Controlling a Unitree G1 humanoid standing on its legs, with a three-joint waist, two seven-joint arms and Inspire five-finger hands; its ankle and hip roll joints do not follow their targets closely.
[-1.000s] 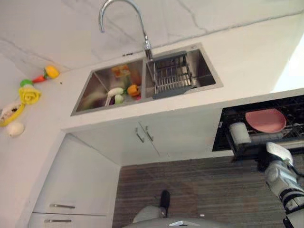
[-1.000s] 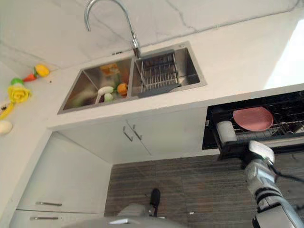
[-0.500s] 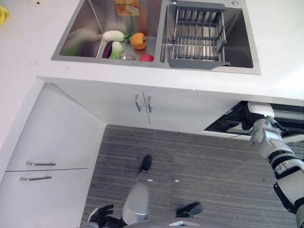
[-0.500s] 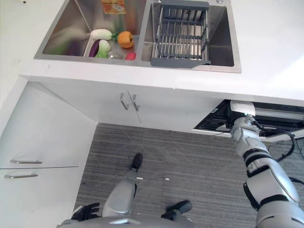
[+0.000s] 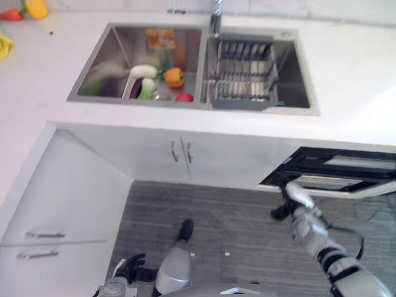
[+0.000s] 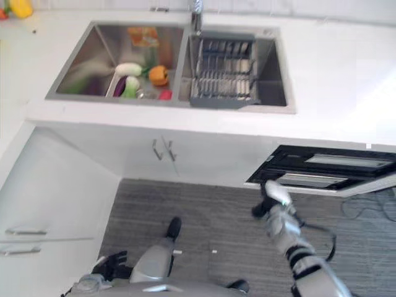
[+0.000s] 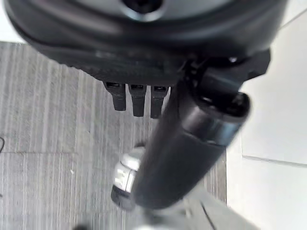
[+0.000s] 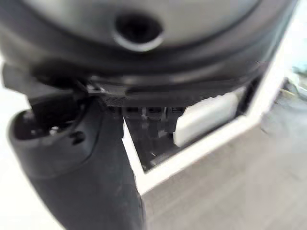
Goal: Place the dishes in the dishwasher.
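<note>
**Right robot hand free below the dishwasher opening**

The right robot hand [image 6: 275, 207] hangs over the striped floor [image 6: 204, 216], just below the front edge of the dishwasher [image 6: 322, 170], which is set under the white worktop [image 6: 334, 80]. In the right wrist view its fingers [image 8: 152, 122] point straight out toward the white-framed opening, relaxed and holding nothing, touching nothing. The left robot hand [image 5: 127, 269] hangs low beside the cabinet [image 5: 62, 210]; in the left wrist view its fingers [image 7: 138, 99] are straight and empty. No dish can be made out inside the dark dishwasher. In the sink [image 5: 111, 62], toy vegetables [image 5: 158, 80] lie in the left basin and a grey dish rack [image 5: 244, 74] sits in the right basin.
</note>
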